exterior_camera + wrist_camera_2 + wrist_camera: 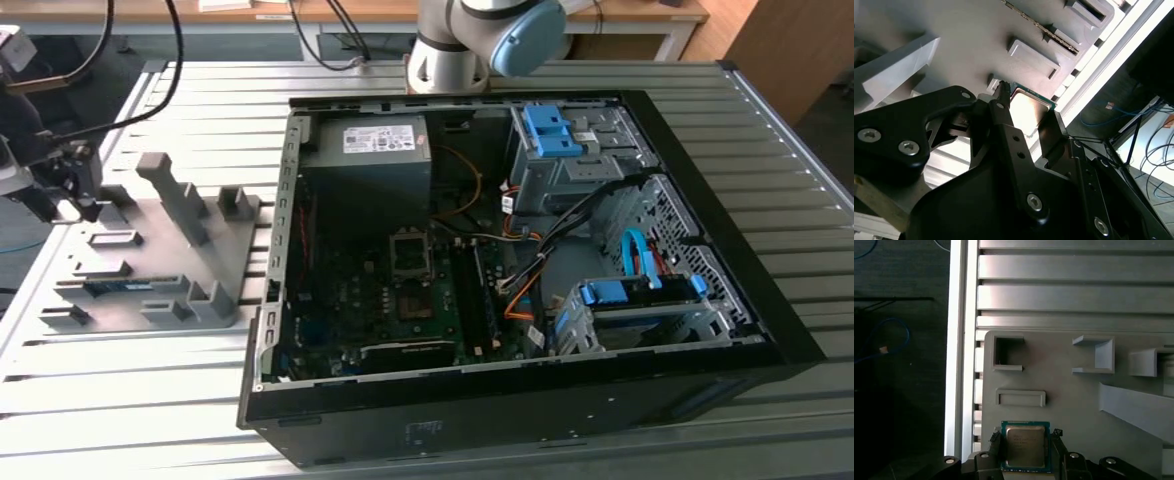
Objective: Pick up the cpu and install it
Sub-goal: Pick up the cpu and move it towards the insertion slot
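The cpu, a small square chip with a silver top and green rim, is held up above the grey parts holder. My gripper stands over it with one black finger against each of two opposite edges, so it is shut on the cpu. The second wrist view shows the same grip: the cpu sits between the fingers of the gripper. In the exterior view the gripper is at the holder's end on that view's left, beside the open PC case.
The case's motherboard has a square socket frame near its middle, with cables and blue drive bays on the exterior view's right. A memory stick rests in the holder among tall posts. The table edge runs close by the cpu.
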`<action>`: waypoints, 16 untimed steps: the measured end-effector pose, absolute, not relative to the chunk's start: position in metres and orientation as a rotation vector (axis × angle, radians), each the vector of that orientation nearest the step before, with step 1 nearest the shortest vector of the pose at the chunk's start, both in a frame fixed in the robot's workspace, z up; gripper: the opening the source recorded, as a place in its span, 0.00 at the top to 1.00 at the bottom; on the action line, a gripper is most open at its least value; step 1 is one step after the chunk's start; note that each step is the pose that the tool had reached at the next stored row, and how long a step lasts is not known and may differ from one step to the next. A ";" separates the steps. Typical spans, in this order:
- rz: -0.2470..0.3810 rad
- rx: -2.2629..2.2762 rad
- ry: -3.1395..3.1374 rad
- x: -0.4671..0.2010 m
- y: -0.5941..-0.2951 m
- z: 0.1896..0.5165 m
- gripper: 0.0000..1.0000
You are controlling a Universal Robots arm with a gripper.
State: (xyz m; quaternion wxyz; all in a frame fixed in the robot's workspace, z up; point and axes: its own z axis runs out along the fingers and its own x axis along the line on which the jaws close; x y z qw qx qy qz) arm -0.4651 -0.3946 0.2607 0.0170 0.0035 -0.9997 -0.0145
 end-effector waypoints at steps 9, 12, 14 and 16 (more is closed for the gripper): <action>-0.045 0.011 -3.107 -0.465 -0.395 0.279 0.53; -0.045 0.011 -3.107 -0.465 -0.395 0.285 0.53; -0.045 0.011 -3.107 -0.465 -0.395 0.289 0.53; -0.045 0.011 -3.107 -0.465 -0.395 0.293 0.53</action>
